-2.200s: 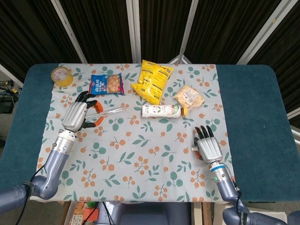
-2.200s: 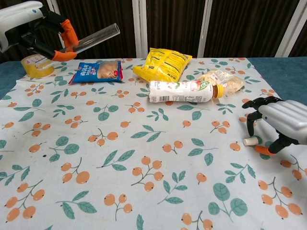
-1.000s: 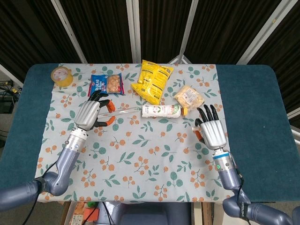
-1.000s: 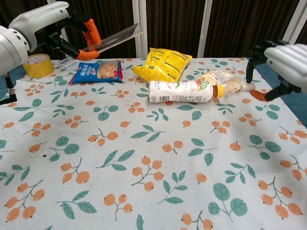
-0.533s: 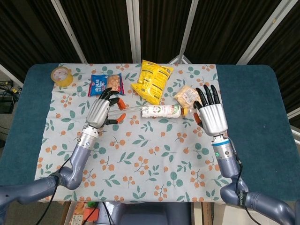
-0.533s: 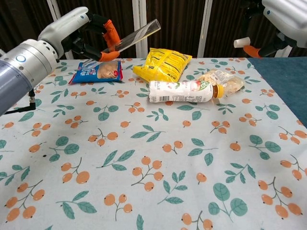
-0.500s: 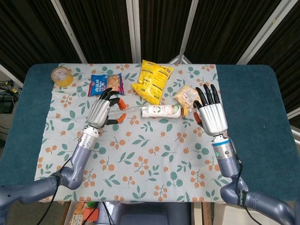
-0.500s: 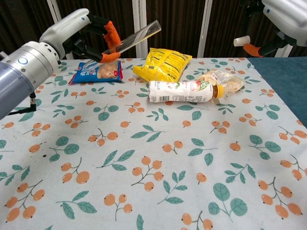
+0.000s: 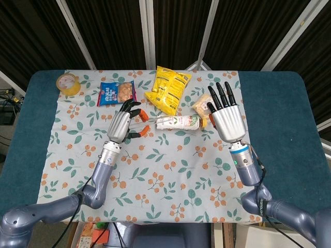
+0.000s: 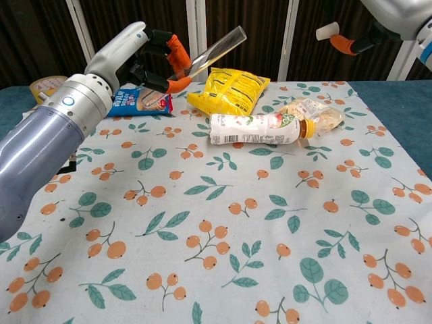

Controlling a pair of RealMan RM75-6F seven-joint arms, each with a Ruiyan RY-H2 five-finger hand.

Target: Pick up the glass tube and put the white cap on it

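Raised above a floral tablecloth [image 10: 202,223], the robot's left hand [image 10: 145,57] pinches a clear glass tube [image 10: 217,50] between orange-tipped fingers, holding it near its lower end so that the open upper end slants up and toward the robot's right, free to receive a cap. Across the table, the right hand [image 9: 224,112] is lifted high with most fingers spread, while the chest view shows the small white cap [image 10: 327,30] nipped at an orange fingertip, held at about the height of the tube's open end but well apart from it. The grips appear chosen so the two parts can be brought together in mid-air, above the clutter: a drink bottle [image 10: 255,128] lying on its side, a yellow snack bag [image 10: 229,89], a blue snack packet [image 9: 116,92] and a roll of tape [image 9: 68,82].
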